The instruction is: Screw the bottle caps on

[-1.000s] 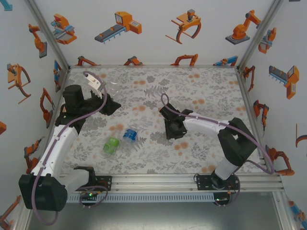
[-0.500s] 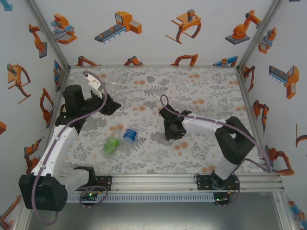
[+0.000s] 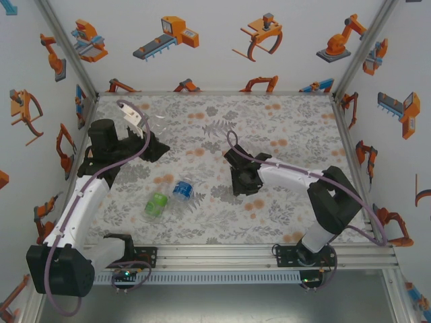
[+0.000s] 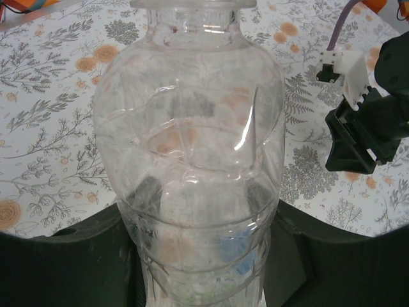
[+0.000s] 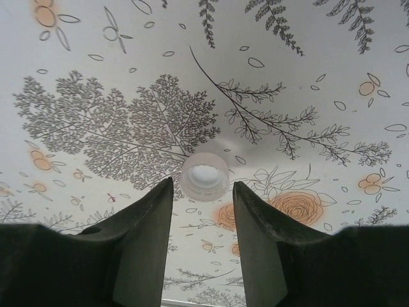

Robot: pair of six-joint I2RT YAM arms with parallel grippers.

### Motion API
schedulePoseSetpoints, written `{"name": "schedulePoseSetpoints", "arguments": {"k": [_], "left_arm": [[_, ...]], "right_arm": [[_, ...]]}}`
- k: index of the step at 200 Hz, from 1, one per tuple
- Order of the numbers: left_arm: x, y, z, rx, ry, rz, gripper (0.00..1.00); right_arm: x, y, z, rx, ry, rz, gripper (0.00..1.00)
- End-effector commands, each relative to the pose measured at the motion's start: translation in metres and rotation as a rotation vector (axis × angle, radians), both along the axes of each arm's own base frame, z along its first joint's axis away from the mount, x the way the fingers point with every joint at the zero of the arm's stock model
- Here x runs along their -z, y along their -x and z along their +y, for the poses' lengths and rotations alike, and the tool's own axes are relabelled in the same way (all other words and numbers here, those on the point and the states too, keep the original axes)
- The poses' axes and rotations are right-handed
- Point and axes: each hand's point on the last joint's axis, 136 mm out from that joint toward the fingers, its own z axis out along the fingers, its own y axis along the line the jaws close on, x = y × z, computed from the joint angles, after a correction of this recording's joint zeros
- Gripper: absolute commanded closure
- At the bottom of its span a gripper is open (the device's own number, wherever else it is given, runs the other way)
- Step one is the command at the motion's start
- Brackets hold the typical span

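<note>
The right tool (image 3: pixel 242 185) points down at the flowered tabletop (image 3: pixel 289 128), near its middle. In the right wrist view its two dark fingers (image 5: pixel 144 236) stand a narrow way apart and hold nothing. A whitish bottle cap (image 5: pixel 204 174) lies flat on the tabletop right at their tips, in line with the gap. The gap is about as wide as the cap, and a thin strip of tabletop shows on each side of the cap. The cap rests on a printed leaf spray, just above an orange rose.

The left tool (image 3: pixel 149 140) is at the far left of the tabletop, closed on a clear bottle (image 4: pixel 192 141). In the left wrist view its black fingers (image 4: pixel 70 268) press the lower body from both sides. The bottle's neck points away from the camera and its top rim is cut off by the upper edge. Whether a cap sits on it cannot be told.

Two more bottles lie on their sides at the near left, between the two tools. The green-label bottle (image 3: pixel 156 204) lies just beside the blue-label bottle (image 3: pixel 182 190). Both are well apart from the cap under the right tool.
</note>
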Motion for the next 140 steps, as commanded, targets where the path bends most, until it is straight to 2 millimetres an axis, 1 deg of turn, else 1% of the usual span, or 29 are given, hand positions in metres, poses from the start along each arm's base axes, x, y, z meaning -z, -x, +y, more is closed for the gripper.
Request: {"name": "schedulePoseSetpoints", "arguments": {"k": [1,70,99,140], "left_arm": [[-0.011,0.0,-0.001,0.014,0.015,-0.03,0.92],[-0.011,0.001,-0.001,0.013,0.013,-0.032,0.92],[-0.011,0.0,-0.001,0.013,0.014,-0.032,0.92],[-0.01,0.0,-0.001,0.013,0.014,-0.028,0.92]], "right_arm": [[-0.014,0.0,0.002,-0.002,-0.005,-0.015,0.56],[-0.006,0.0,0.009,-0.01,-0.013,0.007,0.53],[-0.006,0.0,0.012,-0.014,-0.024,0.008,0.53],[0.0,0.001,0.013,-0.018,-0.02,0.021,0.54]]}}
